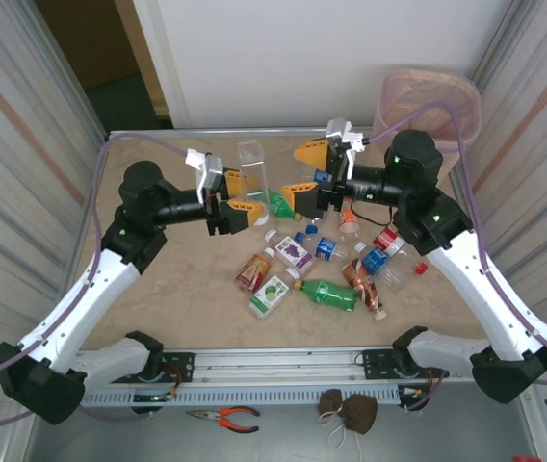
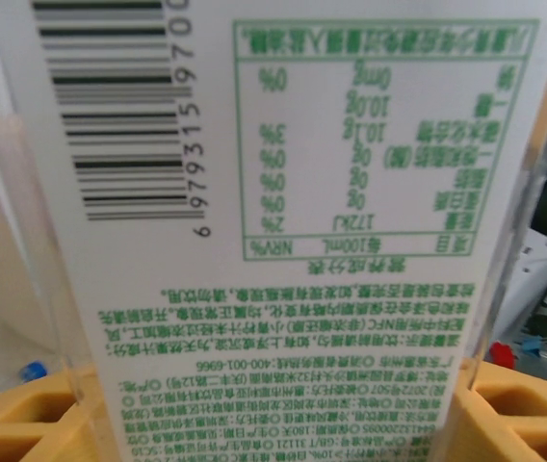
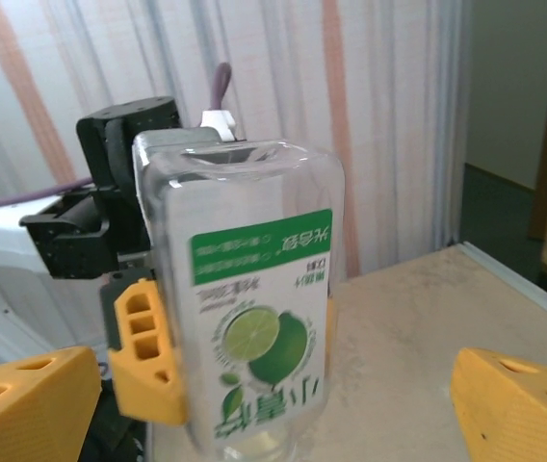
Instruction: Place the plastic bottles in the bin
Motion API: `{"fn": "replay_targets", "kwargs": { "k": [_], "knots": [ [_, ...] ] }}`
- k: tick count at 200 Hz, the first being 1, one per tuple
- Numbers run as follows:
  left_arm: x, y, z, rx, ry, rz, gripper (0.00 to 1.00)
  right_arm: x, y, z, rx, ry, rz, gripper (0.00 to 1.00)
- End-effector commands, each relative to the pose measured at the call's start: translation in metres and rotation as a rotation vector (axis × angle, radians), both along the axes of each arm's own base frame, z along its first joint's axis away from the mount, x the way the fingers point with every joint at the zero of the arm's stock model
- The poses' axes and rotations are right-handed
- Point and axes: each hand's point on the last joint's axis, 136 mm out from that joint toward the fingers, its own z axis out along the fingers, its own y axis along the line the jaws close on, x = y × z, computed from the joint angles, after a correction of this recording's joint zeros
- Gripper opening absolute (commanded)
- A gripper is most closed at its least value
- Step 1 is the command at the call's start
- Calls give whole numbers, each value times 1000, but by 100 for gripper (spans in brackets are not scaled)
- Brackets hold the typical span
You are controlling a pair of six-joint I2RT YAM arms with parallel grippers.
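Beige marbled table (image 1: pixel 177 289) with a loose cluster of small plastic bottles (image 1: pixel 329 294) lying right of centre

Beige stone-look tabletop (image 1: pixel 177 289), ribbed translucent side panels (image 1: pixel 23 115), white back wall (image 1: pixel 273 58), dark doorway (image 1: pixel 86 43).

Lime bottle (image 3: pixel 254 318) — cap end off-frame

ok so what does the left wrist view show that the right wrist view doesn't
Only the left wrist: the back of the clear square plastic bottle, with its barcode and green nutrition table, close up.
Only the right wrist: the front label's lime picture, the right gripper with its jaws wide apart, and the beige tabletop.
Both: that same bottle, clamped between the left gripper's yellow jaws.
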Motion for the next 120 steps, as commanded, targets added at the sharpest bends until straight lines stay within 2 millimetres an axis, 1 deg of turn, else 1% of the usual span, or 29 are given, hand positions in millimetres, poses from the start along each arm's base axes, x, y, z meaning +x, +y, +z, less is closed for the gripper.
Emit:
{"fn": "replay_targets", "kwargs": {
  "k": [1, 33, 52, 89, 120],
  "knots": [
    [-30, -2, 29, -29, -118, -84, 57, -22, 10, 29, 54, -94, 100, 95],
    [-43, -13, 32, -28, -139, -132, 58, -35, 24, 35, 80, -87, 174, 96],
    [-44, -16, 34, -32, -141, -140, 58, -43, 30, 36, 90, -86, 217, 95],
    [-48, -17, 36, -38, -155, -149, 58, -52, 33, 37, 94, -85, 239, 86],
    [-46, -16, 34, -35, -156, -132, 58, -54, 33, 39, 106, -65, 242, 78]
  ]
}}
